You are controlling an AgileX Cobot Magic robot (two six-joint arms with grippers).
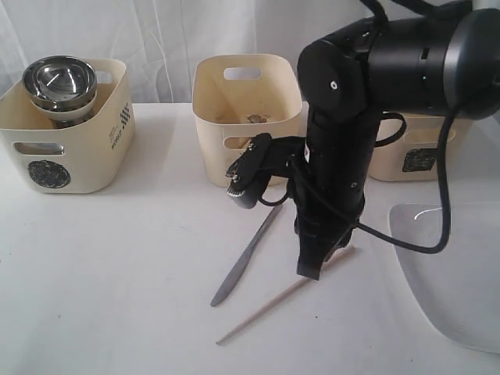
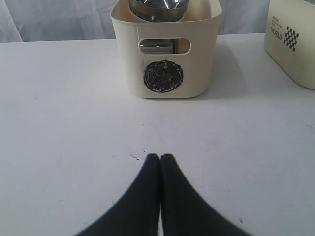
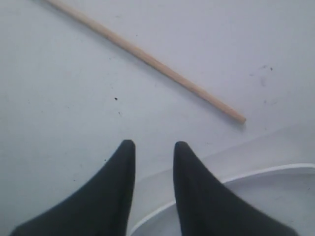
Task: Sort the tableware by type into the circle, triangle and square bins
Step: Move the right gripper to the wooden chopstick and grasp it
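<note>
Nested steel bowls sit in the cream circle-marked bin. A steel knife and one wooden chopstick lie on the white table. The large white plate rests at the right. My right gripper points down well above the table, open and empty, between the chopstick and the plate's rim. My left gripper is shut on nothing, facing the circle bin; the exterior view does not show it. Mugs, white bowl and spoon are hidden.
A second cream bin stands at the back centre with something small glinting inside. A third bin is partly hidden behind my right arm. A bin printed "WORLD" shows in the left wrist view. A white curtain hangs behind.
</note>
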